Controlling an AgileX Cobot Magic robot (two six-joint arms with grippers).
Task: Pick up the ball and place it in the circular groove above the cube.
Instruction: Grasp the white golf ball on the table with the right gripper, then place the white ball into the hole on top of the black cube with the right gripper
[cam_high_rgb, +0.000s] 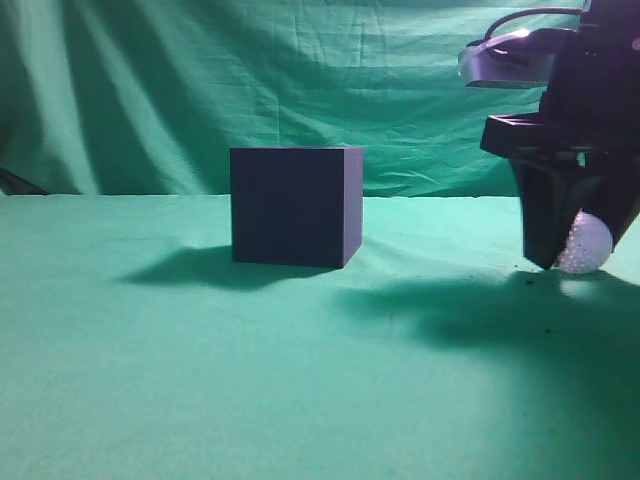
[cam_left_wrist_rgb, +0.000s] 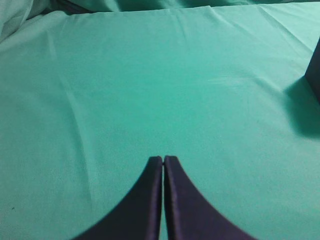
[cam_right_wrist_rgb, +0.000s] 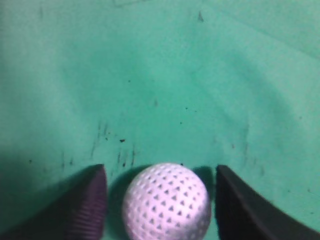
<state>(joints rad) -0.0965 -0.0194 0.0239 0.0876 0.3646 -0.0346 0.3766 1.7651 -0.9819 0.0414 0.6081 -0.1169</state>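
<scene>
Nearest in the right wrist view, the ball (cam_right_wrist_rgb: 166, 201) — white, with a dimpled surface — sits on the green desk (cam_right_wrist_rgb: 165, 90) between the two dark fingers (cam_right_wrist_rgb: 85, 205) of the right tool (cam_right_wrist_rgb: 162, 200). The fingers are spread wider than the ball, with a gap showing on either side, so the tool stands open around it and is not gripping it. Small dark specks dot the cloth just past the ball.

In the exterior view the right tool (cam_high_rgb: 572, 250) hangs low at the right edge, its tips down by the desk (cam_high_rgb: 300, 400), and the ball (cam_high_rgb: 585, 243) shows beside one dark finger, at or just above the cloth.

The left tool (cam_left_wrist_rgb: 163, 165) has its two dark fingers pressed together, closed on nothing, above bare green cloth (cam_left_wrist_rgb: 150, 90). At the far right edge of that view a sliver of the cube (cam_left_wrist_rgb: 315, 70) shows with its shadow.

Farther back, near the middle of the desk, the cube (cam_high_rgb: 296, 205) stands upright, well apart from the ball to its right. Behind everything hangs a creased green backdrop (cam_high_rgb: 250, 80).
</scene>
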